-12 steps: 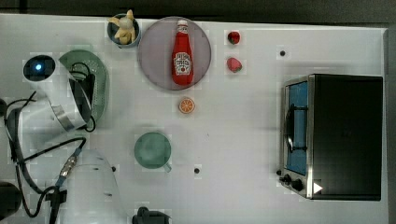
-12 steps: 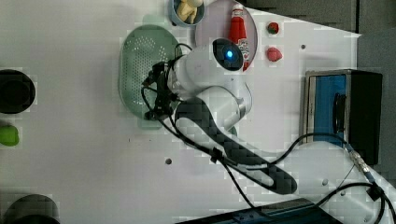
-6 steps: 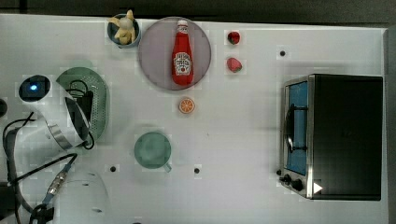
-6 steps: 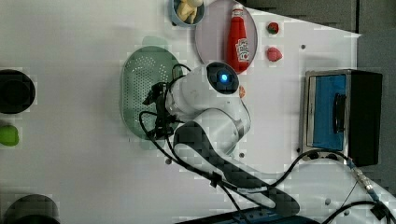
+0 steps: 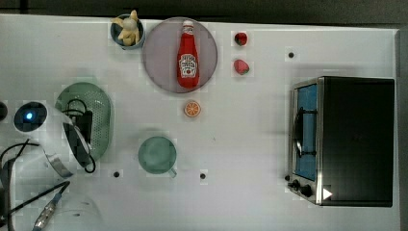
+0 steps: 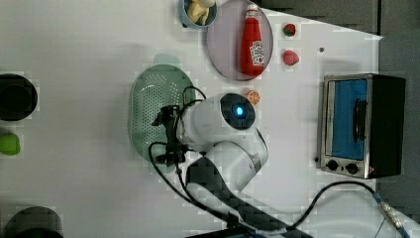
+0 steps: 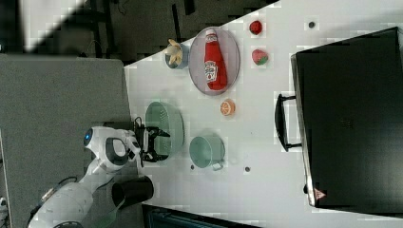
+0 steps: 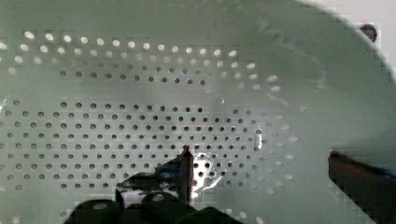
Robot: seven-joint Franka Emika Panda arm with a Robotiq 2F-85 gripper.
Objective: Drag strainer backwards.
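Observation:
The strainer (image 5: 99, 103) is a pale green oval colander near the top view's left edge, partly under my white arm. It appears again in the left view (image 6: 148, 99) and the right view (image 7: 170, 118). My gripper (image 5: 82, 129) reaches down into its bowl, fingers spread open with nothing held between them. In the wrist view the holed floor of the strainer (image 8: 140, 93) lies just below my gripper (image 8: 271, 172). One dark fingertip (image 8: 186, 163) is over the holes, and the other (image 8: 359, 175) is close to the strainer's wall.
A teal mug (image 5: 157, 155) stands just beside the strainer, on the top view's right of it. Farther off are an orange slice (image 5: 192, 109), a plate (image 5: 159, 67) with a ketchup bottle (image 5: 187, 54), a bowl of bananas (image 5: 127, 31), two strawberries (image 5: 240, 66) and a toaster oven (image 5: 344, 139).
The strainer has slid toward the top view's bottom edge, together with my gripper inside it and my arm. The mug and the other items have stayed put.

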